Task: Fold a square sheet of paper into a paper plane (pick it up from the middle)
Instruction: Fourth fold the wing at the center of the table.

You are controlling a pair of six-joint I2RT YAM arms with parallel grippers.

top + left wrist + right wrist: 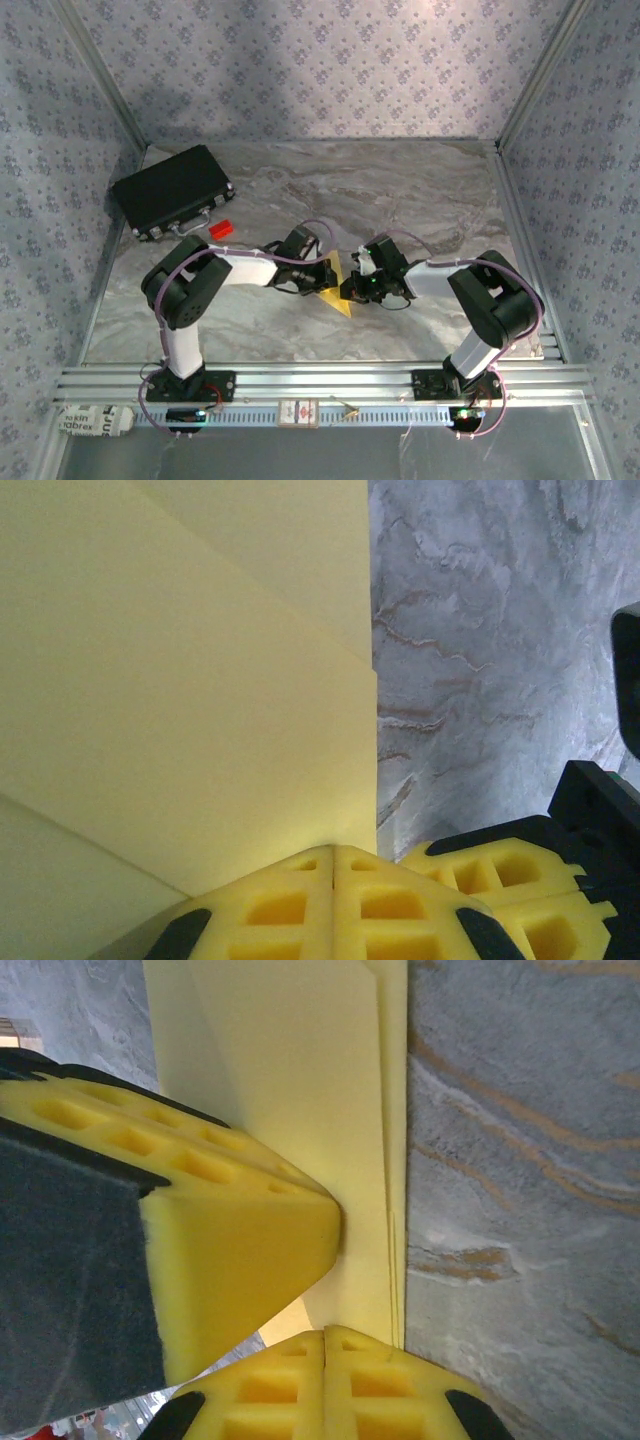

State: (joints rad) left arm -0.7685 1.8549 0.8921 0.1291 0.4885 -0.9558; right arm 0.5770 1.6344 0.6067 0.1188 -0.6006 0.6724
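Where closed fingers meet it, folded paper

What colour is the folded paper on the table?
The folded paper is plain yellow, best seen in the left wrist view.

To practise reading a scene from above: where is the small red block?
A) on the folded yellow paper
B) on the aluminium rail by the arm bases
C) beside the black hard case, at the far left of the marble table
C: in the overhead view the small red block lies next to the black hard case, well apart from the folded yellow paper.
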